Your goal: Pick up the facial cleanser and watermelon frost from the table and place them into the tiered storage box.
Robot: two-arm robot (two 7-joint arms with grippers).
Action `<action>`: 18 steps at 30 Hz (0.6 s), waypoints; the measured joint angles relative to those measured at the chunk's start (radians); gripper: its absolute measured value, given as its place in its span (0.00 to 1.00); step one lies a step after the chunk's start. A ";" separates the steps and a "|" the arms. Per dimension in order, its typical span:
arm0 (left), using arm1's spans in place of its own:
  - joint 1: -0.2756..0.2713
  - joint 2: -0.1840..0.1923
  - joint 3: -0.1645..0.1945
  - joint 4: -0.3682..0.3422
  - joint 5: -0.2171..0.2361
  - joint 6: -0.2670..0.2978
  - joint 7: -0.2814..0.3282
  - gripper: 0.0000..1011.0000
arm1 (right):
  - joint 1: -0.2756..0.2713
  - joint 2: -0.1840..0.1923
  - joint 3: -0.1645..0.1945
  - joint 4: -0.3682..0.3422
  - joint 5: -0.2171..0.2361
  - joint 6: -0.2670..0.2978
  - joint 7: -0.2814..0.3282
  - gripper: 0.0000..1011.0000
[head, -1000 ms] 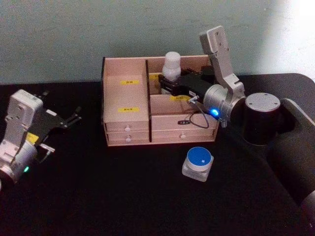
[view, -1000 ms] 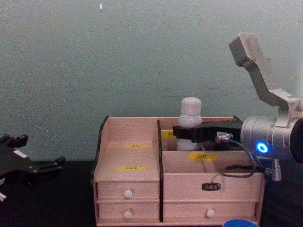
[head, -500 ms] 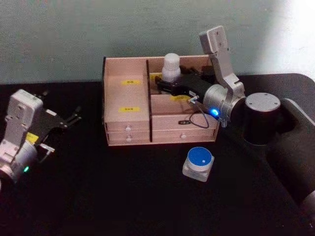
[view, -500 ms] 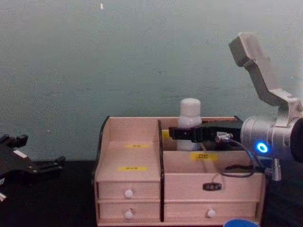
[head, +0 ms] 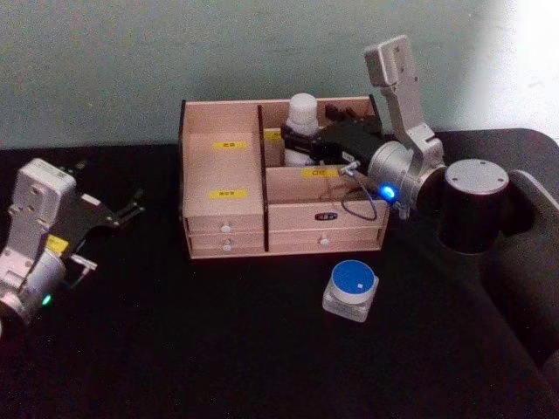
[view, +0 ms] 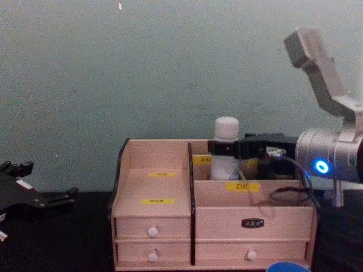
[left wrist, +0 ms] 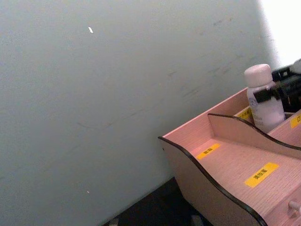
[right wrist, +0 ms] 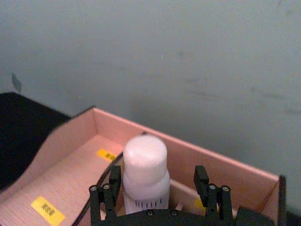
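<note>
A white bottle point(head: 301, 113) with a white cap stands upright in the back right compartment of the tiered storage box point(head: 223, 201). My right gripper point(head: 297, 147) is open, its fingers on either side of the bottle point(right wrist: 145, 169), with a gap on one side in the right wrist view. The chest view shows the bottle point(view: 226, 141) behind the box point(view: 159, 187) wall with the gripper point(view: 224, 148) at its neck. A blue-lidded clear jar point(head: 351, 288) sits on the table in front of the box. I cannot tell which item is the facial cleanser and which the watermelon frost.
My left gripper point(head: 122, 212) is parked, open, at the left of the black table point(head: 218, 349), well away from the box. The box has small drawers with white knobs point(view: 152, 232) along its front. A pale green wall stands close behind.
The bottle stayed in the back compartment. My right gripper let go of it and the right arm drew back a little to the right. The left arm has not moved.
</note>
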 joint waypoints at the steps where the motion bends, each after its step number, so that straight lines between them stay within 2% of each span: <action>1: 0.000 0.000 0.000 0.000 0.000 0.000 0.000 0.99 | -0.002 0.002 0.002 -0.009 0.001 0.000 -0.001 0.99; 18: 0.000 0.000 0.000 0.000 0.000 0.000 0.000 0.99 | -0.046 0.039 0.038 -0.170 0.029 0.000 -0.010 0.99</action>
